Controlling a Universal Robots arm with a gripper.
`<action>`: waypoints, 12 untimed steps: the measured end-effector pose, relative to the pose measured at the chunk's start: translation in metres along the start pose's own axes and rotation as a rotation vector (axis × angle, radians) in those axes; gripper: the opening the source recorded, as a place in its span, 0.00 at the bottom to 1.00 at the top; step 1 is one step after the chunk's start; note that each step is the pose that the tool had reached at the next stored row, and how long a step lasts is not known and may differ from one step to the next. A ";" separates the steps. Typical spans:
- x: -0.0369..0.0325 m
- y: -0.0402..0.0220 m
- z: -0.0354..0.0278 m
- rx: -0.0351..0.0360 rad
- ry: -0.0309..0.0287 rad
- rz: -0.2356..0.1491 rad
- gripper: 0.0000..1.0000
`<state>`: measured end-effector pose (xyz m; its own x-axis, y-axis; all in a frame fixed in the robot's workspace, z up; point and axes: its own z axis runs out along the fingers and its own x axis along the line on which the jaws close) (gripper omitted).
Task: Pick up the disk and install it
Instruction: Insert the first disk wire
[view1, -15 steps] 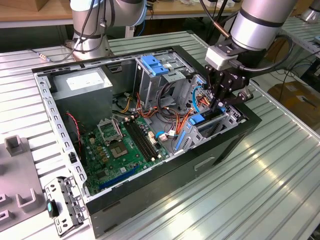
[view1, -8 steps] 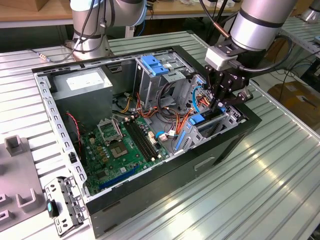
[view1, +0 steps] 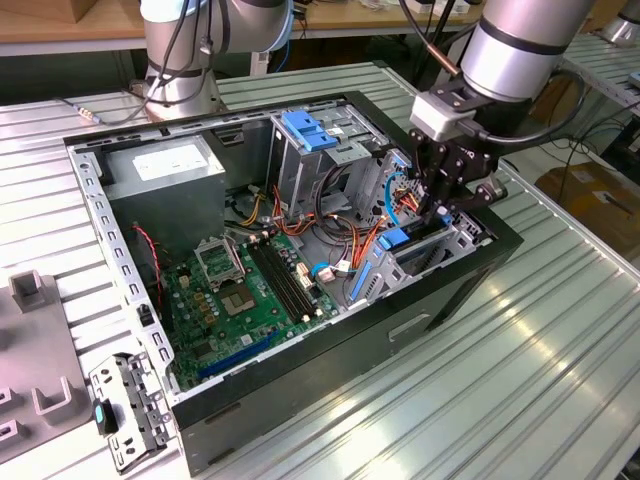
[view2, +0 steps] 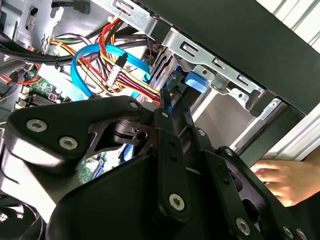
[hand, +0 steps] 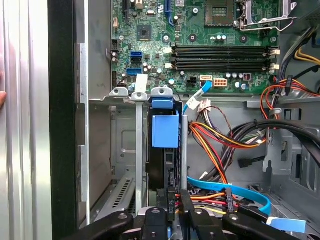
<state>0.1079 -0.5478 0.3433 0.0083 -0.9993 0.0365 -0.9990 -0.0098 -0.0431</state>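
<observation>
claw: claw (view1: 440, 205) right of centre in the exterior view, pinching the disk (hand: 165, 131)
disk: on edge, partway into the bay (hand: 141, 150)
left: full seating

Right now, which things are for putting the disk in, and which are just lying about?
For the job:
- the disk, standing on edge in the drive bay
- the gripper, right at the disk

Just there:
- the motherboard
- the grey box with a white sticker
- the blue-capped cage
- the cables
- a person's hand beside the case
</observation>
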 end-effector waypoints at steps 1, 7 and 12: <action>0.0000 -0.0001 -0.0019 0.0000 0.0000 0.000 0.24; 0.0003 -0.0004 -0.0100 0.0000 -0.0018 0.000 0.24; 0.0003 -0.0004 -0.0100 0.0001 -0.0045 0.000 0.11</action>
<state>0.1079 -0.5478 0.3533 0.0083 -0.9995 0.0320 -0.9990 -0.0097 -0.0432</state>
